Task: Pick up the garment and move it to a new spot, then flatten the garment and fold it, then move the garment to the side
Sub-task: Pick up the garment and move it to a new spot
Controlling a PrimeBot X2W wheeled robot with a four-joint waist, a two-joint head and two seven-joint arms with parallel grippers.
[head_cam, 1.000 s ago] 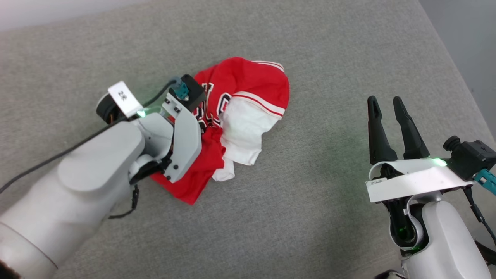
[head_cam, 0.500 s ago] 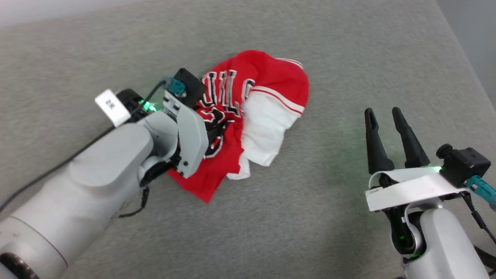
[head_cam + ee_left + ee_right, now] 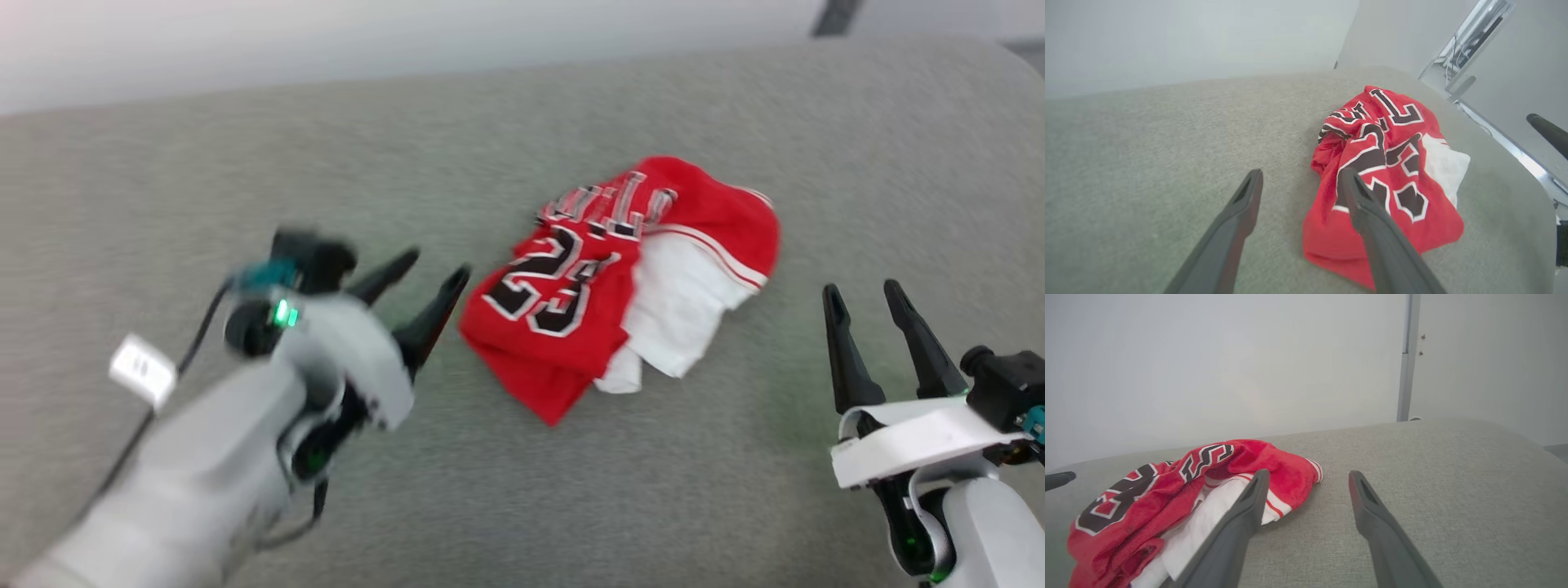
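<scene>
The garment (image 3: 620,286) lies crumpled on the grey surface, a red jersey with black white-edged lettering and the number 23 facing up, white inner fabric spilling out on its right. My left gripper (image 3: 437,271) hangs open just left of the heap, apart from it, blurred by motion. In the left wrist view the garment (image 3: 1384,179) sits right of and partly behind my open left gripper (image 3: 1300,176). My right gripper (image 3: 862,292) stands open to the right of the jersey. The right wrist view has the garment (image 3: 1167,490) left of my open right gripper (image 3: 1308,475).
The grey fabric-covered surface (image 3: 490,490) spreads wide all around the jersey. Its far edge meets a pale wall (image 3: 326,41). A metal frame (image 3: 1470,32) stands beyond the surface's right corner in the left wrist view.
My left gripper has opened, let go of the garment and pulled back to the left. The jersey now lies free with the number showing. The head camera has shifted, so the whole picture has moved.
</scene>
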